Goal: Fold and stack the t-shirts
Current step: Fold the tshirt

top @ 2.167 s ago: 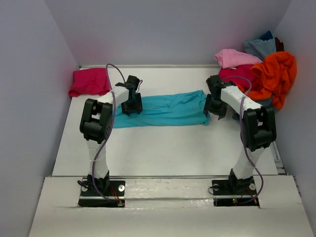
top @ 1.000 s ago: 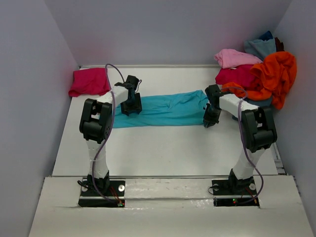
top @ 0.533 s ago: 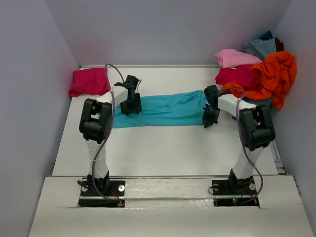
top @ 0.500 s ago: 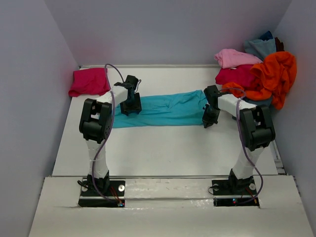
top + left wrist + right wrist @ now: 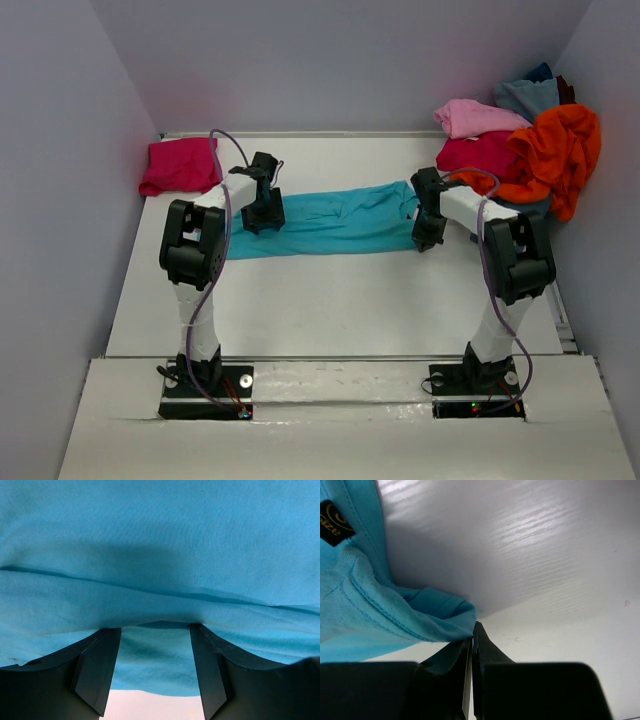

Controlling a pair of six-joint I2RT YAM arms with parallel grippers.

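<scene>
We saw a folded magenta shirt lying beyond and left of our left gripper, whose jaws stood apart, tips pressed into the turquoise shirt. This stretched across to our right gripper, which was closed on its hem corner. A heap of shirts sat just beyond to the right.

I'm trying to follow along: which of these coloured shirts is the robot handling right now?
The turquoise t-shirt, stretched flat mid-table, touched by the left end effector and right end effector. The magenta-pink one lies apart; others are heaped far right.
</scene>
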